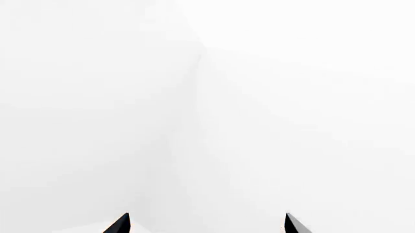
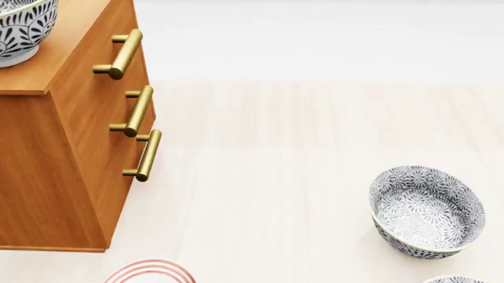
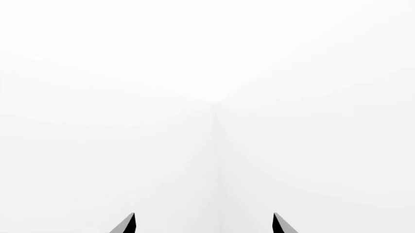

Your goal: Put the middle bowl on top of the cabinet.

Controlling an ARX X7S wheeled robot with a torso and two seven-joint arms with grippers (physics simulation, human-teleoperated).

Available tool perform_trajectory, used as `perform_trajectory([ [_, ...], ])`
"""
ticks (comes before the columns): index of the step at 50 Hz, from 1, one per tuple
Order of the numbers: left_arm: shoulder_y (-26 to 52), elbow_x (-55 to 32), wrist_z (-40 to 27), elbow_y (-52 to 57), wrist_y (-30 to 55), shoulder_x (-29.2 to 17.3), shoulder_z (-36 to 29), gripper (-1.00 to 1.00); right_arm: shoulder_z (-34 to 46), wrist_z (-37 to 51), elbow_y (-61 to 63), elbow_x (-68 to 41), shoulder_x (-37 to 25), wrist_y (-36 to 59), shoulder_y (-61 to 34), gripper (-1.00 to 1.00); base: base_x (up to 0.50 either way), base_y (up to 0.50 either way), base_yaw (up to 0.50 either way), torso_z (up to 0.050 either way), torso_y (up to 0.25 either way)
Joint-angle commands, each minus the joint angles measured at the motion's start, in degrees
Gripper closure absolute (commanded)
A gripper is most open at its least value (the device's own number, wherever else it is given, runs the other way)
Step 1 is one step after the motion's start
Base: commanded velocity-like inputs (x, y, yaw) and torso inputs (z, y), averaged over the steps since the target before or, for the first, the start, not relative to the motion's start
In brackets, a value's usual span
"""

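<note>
The orange-brown cabinet [image 2: 71,147] with three brass handles fills the left of the head view. On its top, at the far left corner, stands a leaf-print bowl [image 2: 23,29], cut off by the frame edge. A second, alike bowl [image 2: 426,212] sits on the pale floor at the right, and the rim of a third bowl [image 2: 454,279] shows at the bottom edge. I cannot tell which of these is the middle bowl. My left gripper [image 1: 206,224] and right gripper [image 3: 203,224] are both open and empty, facing blank white walls. Neither shows in the head view.
A white plate with red rings [image 2: 150,272] lies on the floor in front of the cabinet, partly cut off. Pale wood floor [image 2: 275,147] stretches between the cabinet and the floor bowls, up to a white wall [image 2: 315,35] behind.
</note>
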State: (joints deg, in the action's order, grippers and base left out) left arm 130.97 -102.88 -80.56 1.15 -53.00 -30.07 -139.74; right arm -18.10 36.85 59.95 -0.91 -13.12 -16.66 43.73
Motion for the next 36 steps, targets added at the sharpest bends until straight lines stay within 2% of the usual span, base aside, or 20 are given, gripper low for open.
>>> perform_trajectory([
  [1,-2.9,14.0,-1.6,3.8,-4.4,-1.1,0.0,-1.0,-0.5,-0.5,0.0,-0.1,0.6,-0.9,0.6,-1.0,0.0,0.0,0.0,0.0,0.0],
  [10,-8.1,30.4,-8.3,5.7,-5.7,-4.1,2.2,-1.0,-1.2,-2.0,0.0,-0.5,2.0,-1.5,0.7,-1.0,0.0,0.0,0.0,0.0,0.0],
  [15,-15.2,40.2,-9.3,9.4,3.4,-9.6,13.8,-1.0,-1.4,-2.5,0.0,-0.7,2.4,-1.5,0.6,-1.0,0.0,0.0,0.0,0.0,0.0],
  [20,-22.0,46.3,-9.2,12.5,9.3,-12.8,21.7,-1.0,-1.3,-2.3,0.0,-0.8,1.9,-1.1,0.3,-1.0,0.0,0.0,0.0,0.0,0.0],
  [29,-35.0,58.2,-9.1,13.4,11.5,-15.2,29.0,-1.0,-1.6,-2.7,0.0,-1.1,2.2,-1.6,0.6,-1.0,0.0,0.0,0.0,0.0,0.0],
  [36,-41.5,62.4,-9.2,15.7,13.5,-17.3,33.1,-1.0,-1.1,-2.6,0.0,-0.6,2.0,-1.1,0.2,-1.0,0.0,0.0,0.0,0.0,0.0],
])
